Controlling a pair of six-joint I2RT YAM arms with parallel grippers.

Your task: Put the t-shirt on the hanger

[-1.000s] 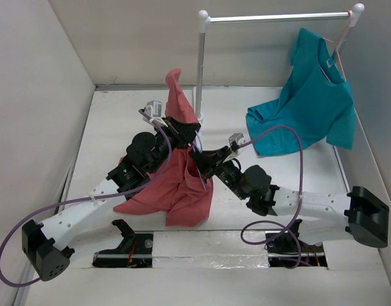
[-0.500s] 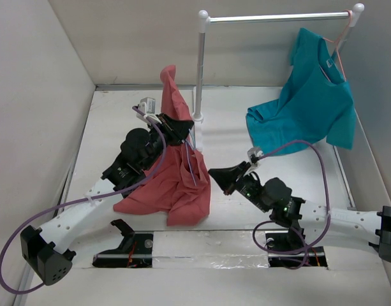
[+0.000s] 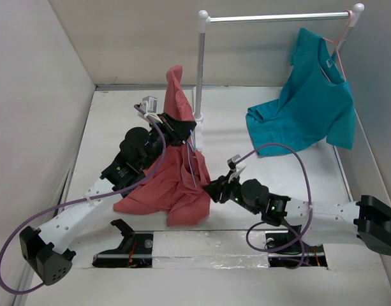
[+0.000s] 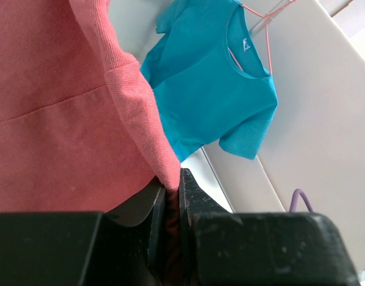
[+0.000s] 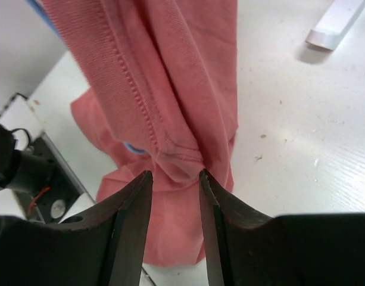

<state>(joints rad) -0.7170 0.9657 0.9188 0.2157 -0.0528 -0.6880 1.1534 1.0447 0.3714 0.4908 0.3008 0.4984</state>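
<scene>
Now the t-shirt hangs as a long salmon drape from my left hand, which is clenched on a bunch of its fabric a little left of the middle of the worktop; one end pokes up above the grip and the lower part pools on the surface toward the near side. In the left wrist view my fingers are pressed together with the cloth pinched between them. A thin light-blue wire, which I take for the hanger, runs down the right side of the drape, partly wrapped in the cloth, so I cannot tell how far it sits inside. What has changed is my right hand: a second ago it was up close beside the left one against the cloth, half a second ago it had pulled off to the right, and now it has come back in lower, near the hem. It is released, the fingers spread, with a stitched fold of the shirt right at their mouth but not gripped. I read this as a regrasp lower down, to spread the shirt over the wire. Far right, the teal t-shirt hangs on its pink hanger from the rail, well apart.
</scene>
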